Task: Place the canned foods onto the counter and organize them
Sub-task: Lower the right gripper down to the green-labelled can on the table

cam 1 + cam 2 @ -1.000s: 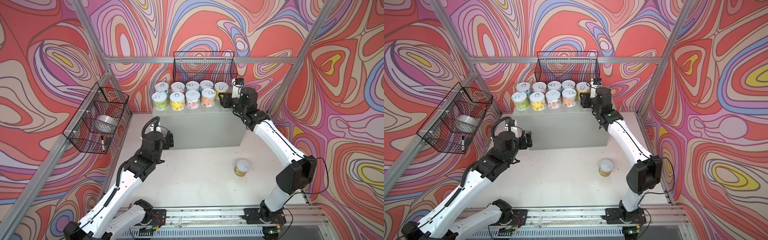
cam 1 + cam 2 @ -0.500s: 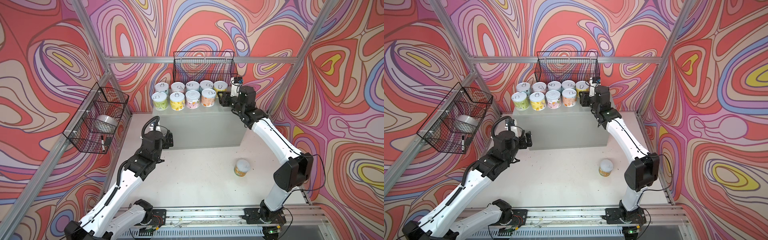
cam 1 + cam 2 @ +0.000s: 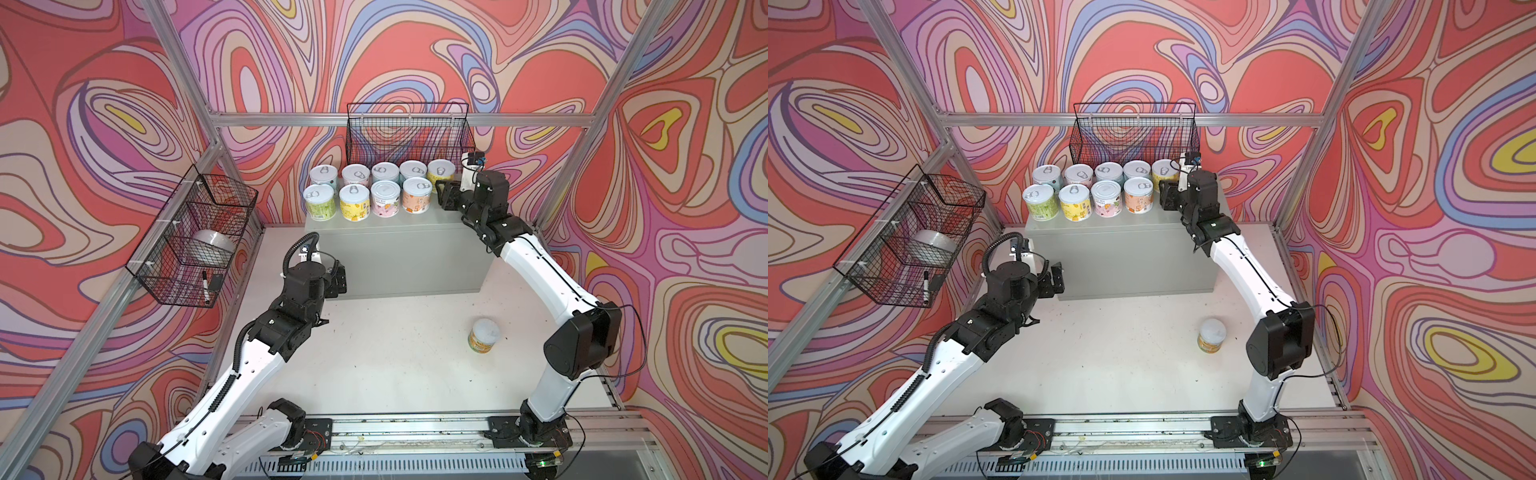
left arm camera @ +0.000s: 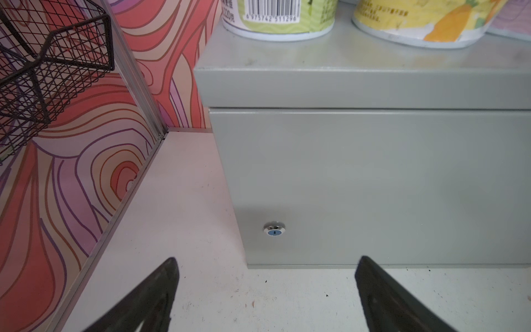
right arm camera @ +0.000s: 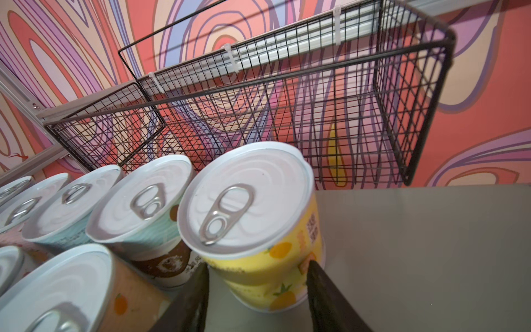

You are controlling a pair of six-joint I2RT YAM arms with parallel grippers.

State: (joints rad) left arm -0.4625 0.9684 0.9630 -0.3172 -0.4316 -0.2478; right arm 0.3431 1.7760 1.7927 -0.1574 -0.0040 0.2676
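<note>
Pushing the yellow can [image 5: 258, 235] with the right jaws, half shut against it low on its wall, at the right end of the back row on the grey tabletop [image 3: 415, 226]. Counting 9 cans [image 3: 384, 199] up there in both top views: 5 behind, 4 in front. Holding nothing in the left jaws, spread wide, high above the white tabletop before the grey front panel [image 4: 373, 186] near the round lock [image 4: 274, 229]. Seeing 1 last can [image 3: 483, 336] standing alone on the white tabletop [image 3: 374, 365], near the right arm [image 3: 540, 266].
</note>
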